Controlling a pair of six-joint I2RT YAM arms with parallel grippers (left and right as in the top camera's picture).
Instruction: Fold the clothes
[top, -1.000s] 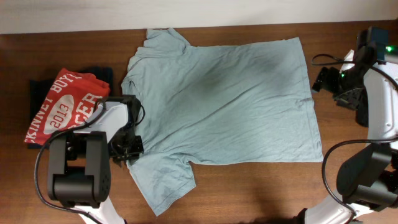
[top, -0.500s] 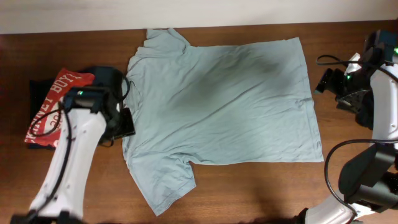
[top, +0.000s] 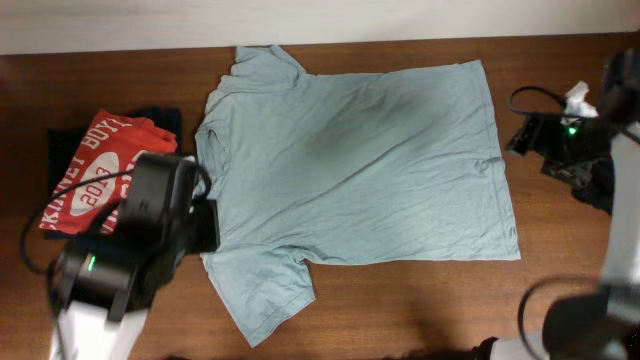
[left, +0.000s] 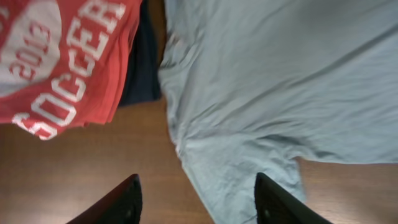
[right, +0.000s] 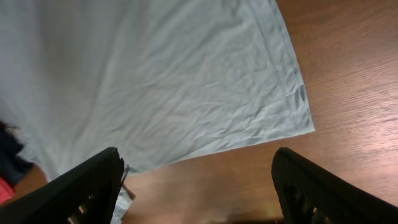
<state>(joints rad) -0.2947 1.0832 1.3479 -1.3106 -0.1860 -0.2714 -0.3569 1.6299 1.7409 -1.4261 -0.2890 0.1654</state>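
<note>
The blue t-shirt lies flat and spread out in the middle of the table, just beside the red shirt. I see no fold in it yet, so I think all the folding is left to do. My left gripper and my right gripper both have their fingers spread apart and hold nothing.

Likely a robotics lab: cabled robot arm at a wooden table.
</note>
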